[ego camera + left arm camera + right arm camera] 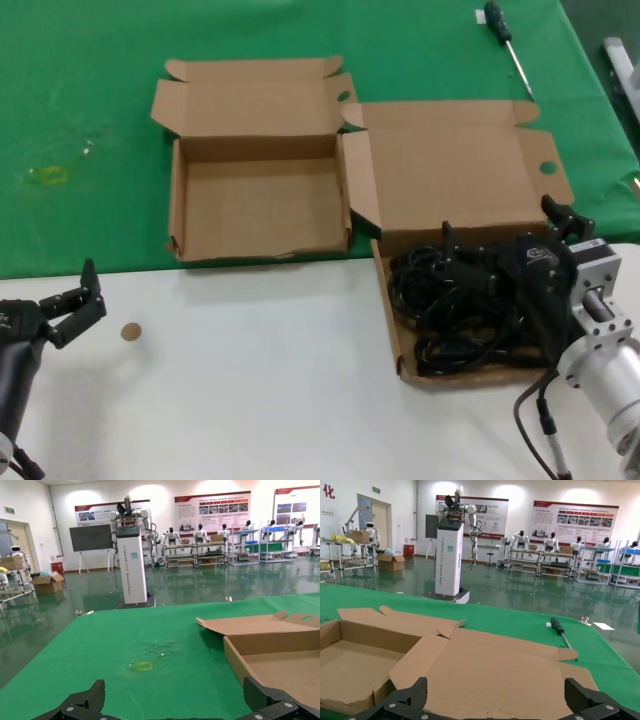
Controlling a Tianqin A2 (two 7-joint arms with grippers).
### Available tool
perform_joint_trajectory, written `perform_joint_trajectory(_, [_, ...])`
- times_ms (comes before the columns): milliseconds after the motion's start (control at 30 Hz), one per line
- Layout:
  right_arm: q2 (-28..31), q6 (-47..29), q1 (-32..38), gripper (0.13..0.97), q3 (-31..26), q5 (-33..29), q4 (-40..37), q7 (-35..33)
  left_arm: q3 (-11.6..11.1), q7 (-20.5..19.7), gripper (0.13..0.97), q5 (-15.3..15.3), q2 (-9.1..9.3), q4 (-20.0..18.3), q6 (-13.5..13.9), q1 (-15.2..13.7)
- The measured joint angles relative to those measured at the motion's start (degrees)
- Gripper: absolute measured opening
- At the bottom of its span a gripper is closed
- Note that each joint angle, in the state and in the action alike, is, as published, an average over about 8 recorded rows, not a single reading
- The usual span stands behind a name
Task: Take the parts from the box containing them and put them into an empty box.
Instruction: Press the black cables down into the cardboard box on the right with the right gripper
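Several black power cords (455, 305) lie tangled in the wider cardboard box (387, 300) at the right, its lid (450, 175) folded back. The smaller cardboard box (260, 200) stands open and empty to its left. My right gripper (508, 228) is open, low over the cords at the far side of the wider box, holding nothing. In the right wrist view its fingers (419, 692) spread before the lid (495, 665); the cords are hidden there. My left gripper (80, 300) is open and empty over the white table at the near left, and the left wrist view shows the empty box (235, 655) beyond its gripper (174, 692).
A green-handled screwdriver (498, 20) lies on the green cloth (90, 90) at the far right, also in the right wrist view (557, 626). A small brown disc (130, 332) lies on the white table (250, 400). A yellow mark (50, 175) sits on the cloth at far left.
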Motion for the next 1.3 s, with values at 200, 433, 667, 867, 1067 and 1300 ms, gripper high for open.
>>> perform_joint_trajectory(200, [0.0,0.0,0.0,0.966,0.0,0.0,0.0,0.0,0.0,0.0,0.96,0.0,0.0,0.0,0.0,0.0])
perform_joint_trajectory(433, [0.4,0.0,-0.1,0.966,-0.2,0.1,0.0,0.2,0.0,0.0,0.91,0.0,0.0,0.0,0.0,0.0])
perform_joint_trajectory(667, [0.5,-3.0,-0.1,0.966,1.4,0.2,0.1,-2.5,0.0,0.0,0.824,0.0,0.0,0.0,0.0,0.0])
perform_joint_trajectory(867, [3.6,-8.1,0.5,0.966,2.5,0.7,0.5,-3.9,0.0,0.0,0.729,0.0,0.0,0.0,0.0,0.0])
perform_joint_trajectory(1067, [10.4,-12.4,2.8,0.966,1.0,0.5,0.1,-1.3,0.0,0.0,0.571,0.0,0.0,0.0,0.0,0.0])
perform_joint_trajectory(1300, [18.6,-19.5,7.5,0.966,-1.7,-1.1,-1.9,0.0,0.0,0.0,0.495,0.0,0.0,0.0,0.0,0.0])
